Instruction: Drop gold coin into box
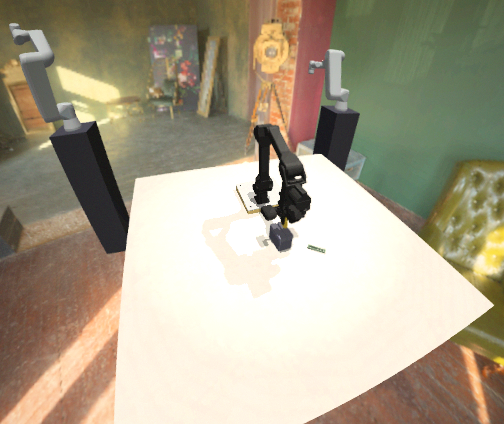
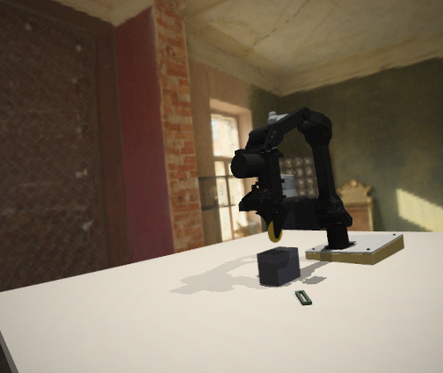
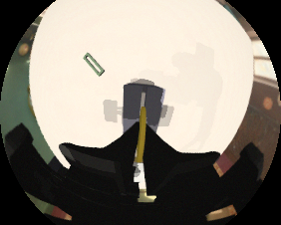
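The coin (image 2: 274, 231) was gold, the box (image 2: 279, 266) dark grey, the holder (image 2: 303, 297) dark green, the arm (image 2: 320, 167) black, and the table (image 2: 192, 325) plain creamy white.

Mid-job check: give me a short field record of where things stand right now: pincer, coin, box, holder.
pincer: shut on the coin, pointing down above the box
coin: gold, held edge-down, hanging above the lid, not yet in the slot
box: grey, closed, on the table directly under the coin
slot: wrist view shows the coin's edge roughly lined up over it
holder: dark green, empty, on the table beside the box
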`<state>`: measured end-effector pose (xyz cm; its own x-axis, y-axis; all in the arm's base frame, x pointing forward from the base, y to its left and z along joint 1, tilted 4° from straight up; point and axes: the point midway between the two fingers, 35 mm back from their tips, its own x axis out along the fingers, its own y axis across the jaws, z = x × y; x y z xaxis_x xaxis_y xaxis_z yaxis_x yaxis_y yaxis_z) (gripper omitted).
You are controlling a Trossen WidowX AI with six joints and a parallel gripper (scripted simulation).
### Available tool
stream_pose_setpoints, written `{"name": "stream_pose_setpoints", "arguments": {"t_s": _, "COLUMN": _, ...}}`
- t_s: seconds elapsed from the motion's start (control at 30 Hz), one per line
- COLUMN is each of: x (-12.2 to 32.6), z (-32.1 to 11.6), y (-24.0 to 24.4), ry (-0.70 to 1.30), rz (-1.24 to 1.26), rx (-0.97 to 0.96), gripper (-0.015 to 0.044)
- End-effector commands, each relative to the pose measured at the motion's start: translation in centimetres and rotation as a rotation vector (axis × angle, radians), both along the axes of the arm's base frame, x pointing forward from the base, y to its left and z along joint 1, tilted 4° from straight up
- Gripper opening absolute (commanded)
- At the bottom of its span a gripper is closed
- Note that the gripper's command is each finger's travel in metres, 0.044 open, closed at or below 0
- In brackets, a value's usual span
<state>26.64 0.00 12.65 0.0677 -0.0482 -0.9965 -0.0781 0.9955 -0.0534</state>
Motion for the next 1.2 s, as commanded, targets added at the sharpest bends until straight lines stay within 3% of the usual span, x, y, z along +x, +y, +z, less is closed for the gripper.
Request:
{"name": "stream_pose_setpoints", "arguments": {"t_s": 0.0, "x": 0.05, "z": 0.03, "y": 0.01, "ry": -0.001, "rz": -0.002, "rx": -0.001, "gripper": 0.0000}}
{"name": "stream_pose_setpoints", "arguments": {"t_s": 1.17, "x": -0.38, "z": -0.66, "y": -0.23, "ry": -0.002, "rz": -0.001, "rx": -0.001, "gripper": 0.0000}}
